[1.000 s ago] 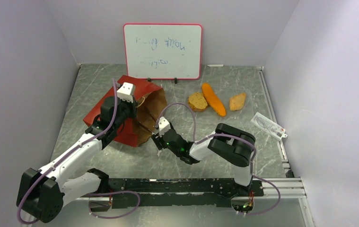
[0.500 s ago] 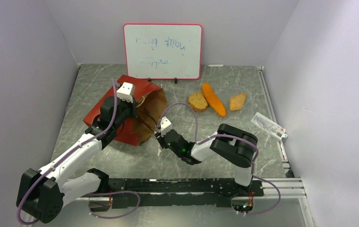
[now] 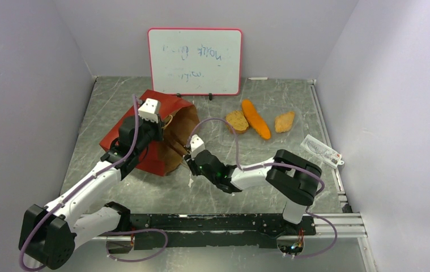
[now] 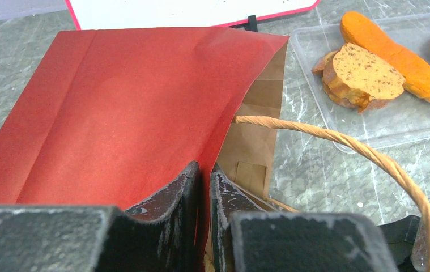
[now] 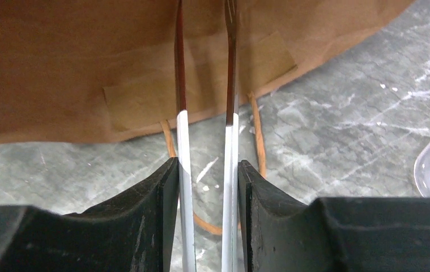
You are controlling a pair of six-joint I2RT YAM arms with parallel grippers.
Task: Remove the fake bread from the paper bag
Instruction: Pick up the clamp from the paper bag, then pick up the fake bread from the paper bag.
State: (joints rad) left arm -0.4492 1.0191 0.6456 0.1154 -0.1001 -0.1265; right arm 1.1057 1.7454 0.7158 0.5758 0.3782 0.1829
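- Paper bag (image 3: 175, 102) lies on its side at the left of the grey marbled table (image 3: 292, 96). It is red outside and brown inside, with its mouth turned to the right.
- Left gripper (image 4: 204, 170) is clenched on the bag's red upper wall at the mouth edge, with the paper pinched between its fingers. A tan loop handle (image 4: 343, 141) arches just beside it.
- Right gripper (image 5: 204, 164) sits low before the mouth, grasping a pair of tongs (image 5: 182, 136). Its fingers press on both thin arms, whose reddish ends reach into the bag. Whether those ends hold anything cannot be told.
- Fake bread (image 4: 362, 73) lies right of the bag, outside it, on a clear tray (image 4: 314, 56). The round brown slice (image 3: 237, 121) is against the long orange loaf (image 3: 256, 119), with a tan roll (image 3: 284, 121) near them.
- White packet (image 3: 320, 151) lies at the far right.
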